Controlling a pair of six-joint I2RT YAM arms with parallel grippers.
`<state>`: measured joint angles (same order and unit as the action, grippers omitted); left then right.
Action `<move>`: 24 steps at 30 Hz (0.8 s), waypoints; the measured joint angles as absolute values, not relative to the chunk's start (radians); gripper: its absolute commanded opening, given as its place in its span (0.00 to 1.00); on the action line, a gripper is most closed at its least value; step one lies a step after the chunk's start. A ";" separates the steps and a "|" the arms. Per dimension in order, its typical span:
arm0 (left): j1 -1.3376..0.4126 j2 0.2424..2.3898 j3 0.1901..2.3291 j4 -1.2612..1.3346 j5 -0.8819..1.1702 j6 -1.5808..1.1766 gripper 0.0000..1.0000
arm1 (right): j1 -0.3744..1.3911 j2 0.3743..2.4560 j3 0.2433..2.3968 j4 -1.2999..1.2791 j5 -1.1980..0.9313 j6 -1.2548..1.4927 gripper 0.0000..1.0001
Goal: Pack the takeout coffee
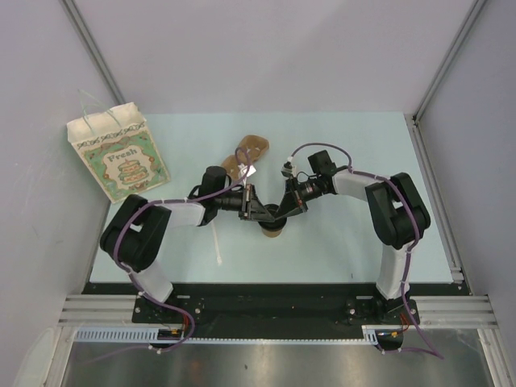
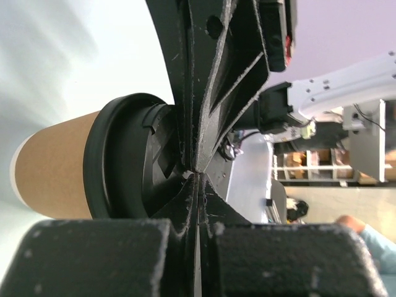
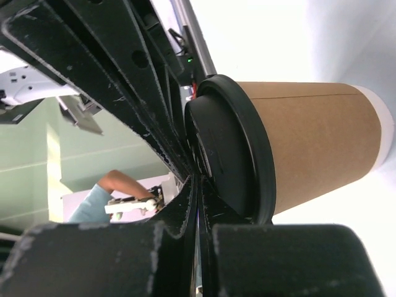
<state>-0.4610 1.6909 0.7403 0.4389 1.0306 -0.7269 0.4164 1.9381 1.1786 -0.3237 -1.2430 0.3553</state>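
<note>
The takeout coffee, a kraft paper cup (image 1: 273, 232) with a black lid, stands upright on the table at centre. In the left wrist view the cup (image 2: 59, 164) and its lid (image 2: 120, 158) lie just left of my fingertips. In the right wrist view the cup (image 3: 315, 139) and lid (image 3: 232, 151) lie just right of them. My left gripper (image 1: 260, 212) (image 2: 197, 172) is shut and empty, its tips against the lid top. My right gripper (image 1: 282, 211) (image 3: 198, 178) is also shut and empty, its tips touching the lid. The two grippers meet over the cup.
A brown pulp cup carrier (image 1: 246, 156) lies behind the grippers. A printed paper bag (image 1: 121, 157) stands at the back left. A white stir stick (image 1: 218, 243) lies on the table in front of the left arm.
</note>
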 measured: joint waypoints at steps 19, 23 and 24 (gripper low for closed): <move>-0.425 1.813 0.744 0.604 1.194 -0.838 0.00 | 0.414 1.991 1.199 -0.294 -1.314 0.386 0.00; -0.430 1.793 0.741 0.592 1.176 -0.825 0.00 | 0.413 1.999 1.201 -0.279 -1.327 0.401 0.00; -0.430 1.785 0.740 0.588 1.170 -0.819 0.00 | 0.414 1.999 1.201 -0.274 -1.328 0.407 0.00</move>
